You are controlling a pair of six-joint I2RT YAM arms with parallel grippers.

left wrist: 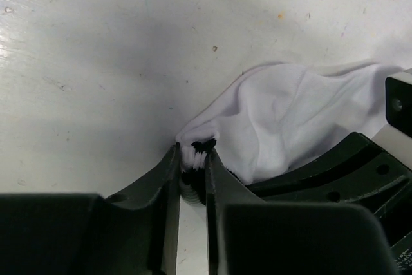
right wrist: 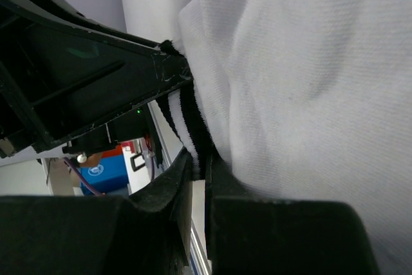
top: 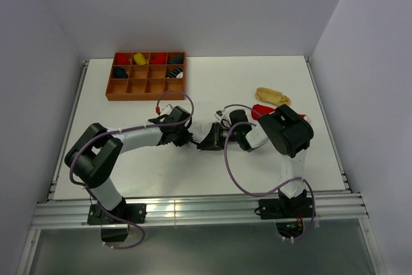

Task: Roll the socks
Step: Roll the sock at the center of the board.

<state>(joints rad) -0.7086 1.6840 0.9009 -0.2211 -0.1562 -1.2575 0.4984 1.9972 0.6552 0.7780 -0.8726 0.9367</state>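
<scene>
The white sock [left wrist: 290, 120] with black cuff stripes lies bunched on the table, held from both sides. My left gripper [left wrist: 193, 152] is shut on its striped cuff edge. My right gripper [right wrist: 198, 159] is shut on another stretch of that cuff, with the sock's white body [right wrist: 309, 82] filling its view. In the top view the two grippers meet tip to tip at mid-table, left [top: 192, 138] and right [top: 207, 141], hiding the sock between them. The red sock [top: 261, 109] and the tan-yellow sock [top: 272, 96] lie behind the right arm.
A brown wooden compartment tray [top: 147, 85] stands at the back left with several rolled socks in its far cells. The right arm's elbow [top: 286, 130] hangs over the red sock's near end. Walls close in the table on three sides.
</scene>
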